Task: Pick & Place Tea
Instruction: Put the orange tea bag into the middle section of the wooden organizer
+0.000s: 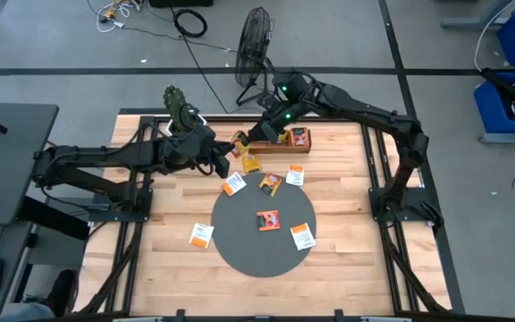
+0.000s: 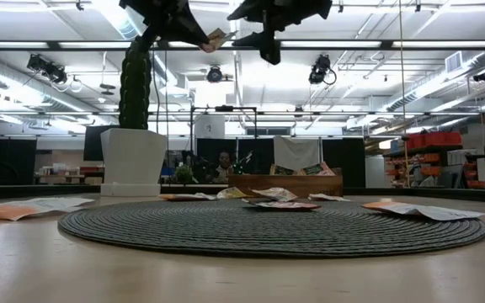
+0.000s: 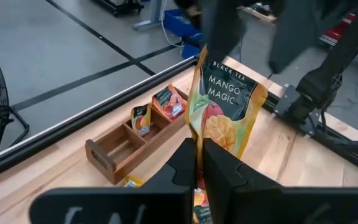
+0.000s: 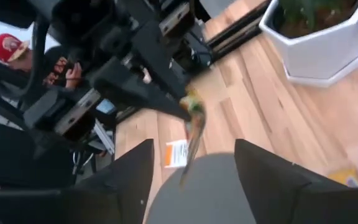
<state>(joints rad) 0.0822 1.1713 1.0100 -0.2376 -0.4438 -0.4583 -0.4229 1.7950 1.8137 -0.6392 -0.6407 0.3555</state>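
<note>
My left gripper (image 3: 197, 150) is shut on an orange and green "Mango Magic" tea sachet (image 3: 224, 106), raised high above the table by the brown wooden tray (image 3: 114, 149). In the high view the left gripper (image 1: 228, 154) is just left of the tray (image 1: 304, 148). My right gripper (image 4: 191, 177) is open, facing the held sachet (image 4: 194, 121) from the tray side without touching it. Two sachets stand in the tray's compartments (image 3: 166, 102). Several more sachets lie flat on the round grey mat (image 1: 240, 237) and on the wood, such as one (image 1: 201, 234). My left gripper pinches the sachet between its two fingers at one edge (image 3: 199, 138), coming from the table's left. The sachet is lifted clear of the table and sticks out past the fingertips (image 2: 217, 38) toward my right gripper.
A white planter with a cactus (image 2: 133, 160) stands at the far left of the table, close behind my left arm. A floor fan (image 1: 253, 40) and cables lie beyond the far edge. A person in a red cap (image 4: 14, 50) sits past the table.
</note>
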